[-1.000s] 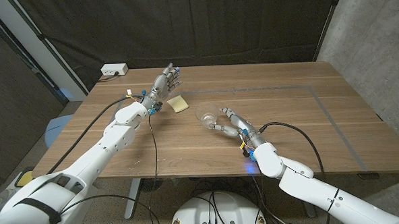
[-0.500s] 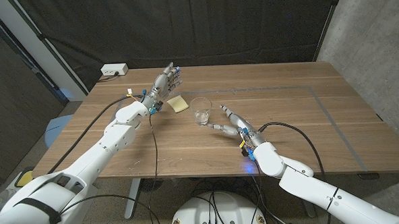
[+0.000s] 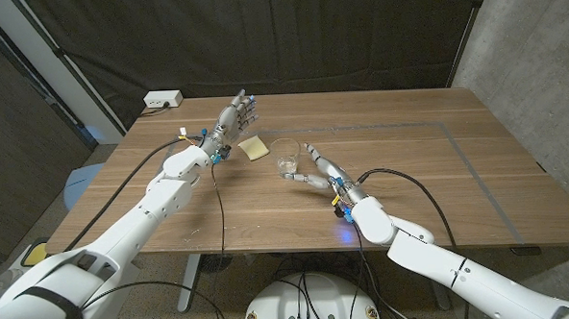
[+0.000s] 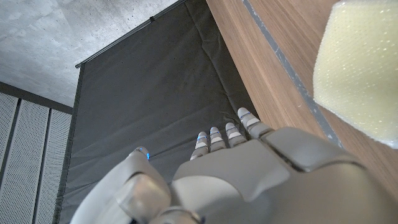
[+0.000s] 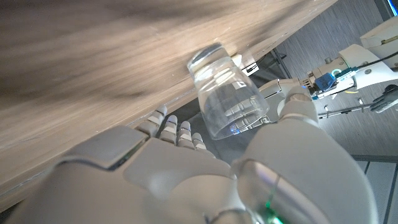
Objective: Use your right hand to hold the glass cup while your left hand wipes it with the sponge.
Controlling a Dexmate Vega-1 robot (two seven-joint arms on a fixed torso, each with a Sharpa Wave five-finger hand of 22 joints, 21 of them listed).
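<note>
Grey and white plastic covers the right hand [image 3: 316, 168], which reaches across the wooden table [image 3: 391, 164] with its fingers spread around the glass cup [image 3: 285, 157]; the head view shows fingers to either side of the cup's lower part, and in the right wrist view the cup [image 5: 227, 96] stands between the fingers and the thumb, though whether they actually press on the glass cannot be told. The cup stands upright on the table, just ahead of the right palm and open at its top. Beyond the cup, on the side away from the right hand, the yellow sponge [image 3: 254, 147] lies on the wood, near the cup but apart from it. The left hand [image 3: 233, 119] stands just past the sponge with its fingers straight and apart, holding nothing; in the left wrist view the sponge [image 4: 360, 68] sits close beside that hand's own back [image 4: 261, 180] without a clear touch. A black cable [image 3: 218, 196] runs along the left arm and over the table's near edge. A grey taped line [image 3: 457, 138] marks the wood out to the far side of the right arm. At the far corner beyond the left hand a white power strip [image 3: 163, 99] rests on the tabletop, and a dark curtain [image 3: 289, 34] hangs behind the table.
</note>
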